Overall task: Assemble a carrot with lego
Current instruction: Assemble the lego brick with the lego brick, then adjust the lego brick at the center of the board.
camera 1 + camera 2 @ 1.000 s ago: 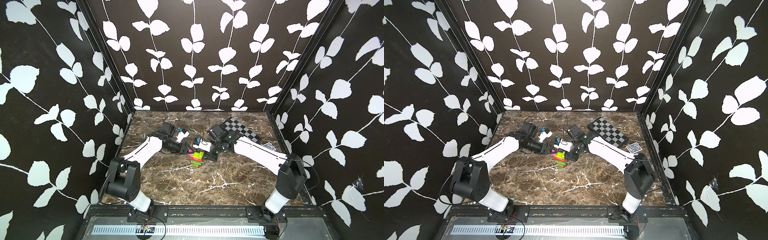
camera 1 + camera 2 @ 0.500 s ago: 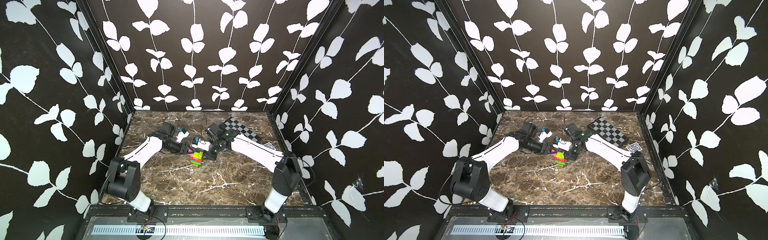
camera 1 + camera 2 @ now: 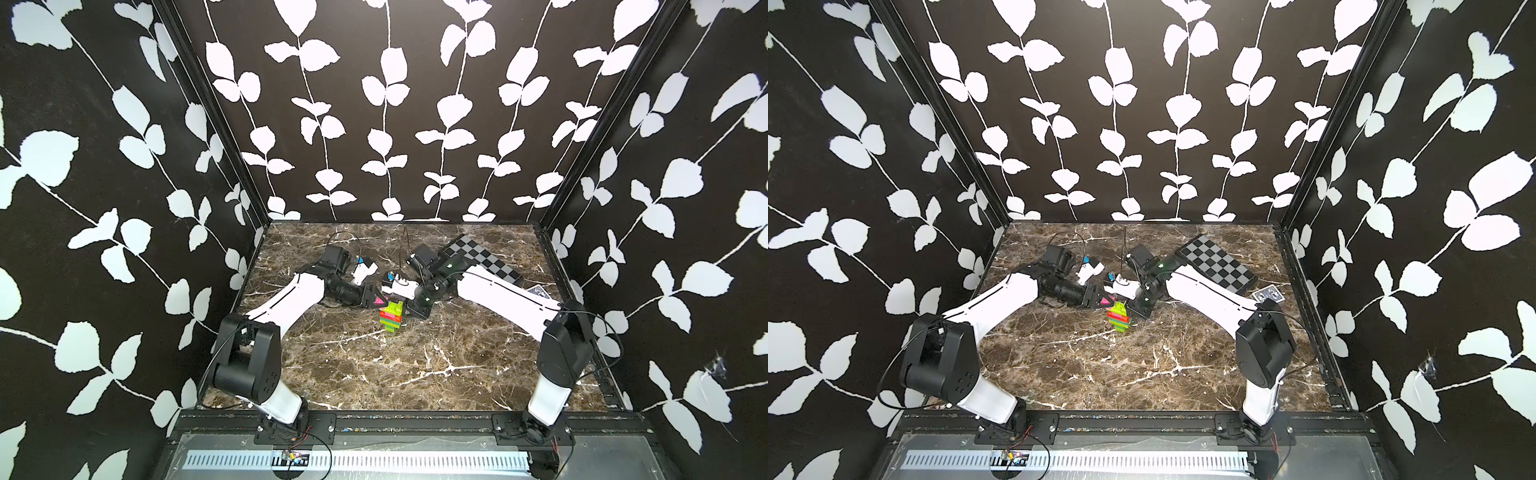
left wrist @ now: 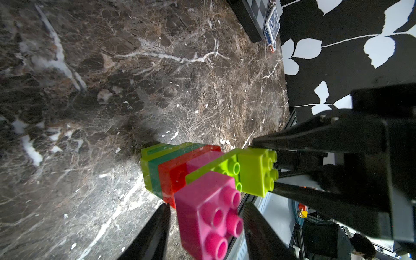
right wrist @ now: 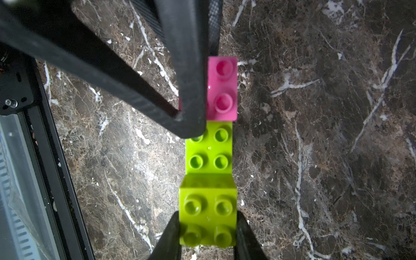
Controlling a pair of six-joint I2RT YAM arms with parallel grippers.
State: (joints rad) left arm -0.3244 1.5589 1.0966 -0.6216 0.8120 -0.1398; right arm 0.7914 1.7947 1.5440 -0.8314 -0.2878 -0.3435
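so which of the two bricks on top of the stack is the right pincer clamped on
The lime green brick, at the stack's end: the right pincer is shut on its sides. The pink brick at the other end sits between the left pincer's fingers.

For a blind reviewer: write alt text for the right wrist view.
Seen from above, the right gripper is shut on a lime green brick at one end of the carrot. At the other end, one left gripper finger overlaps a pink brick. Brown marble table lies beneath.
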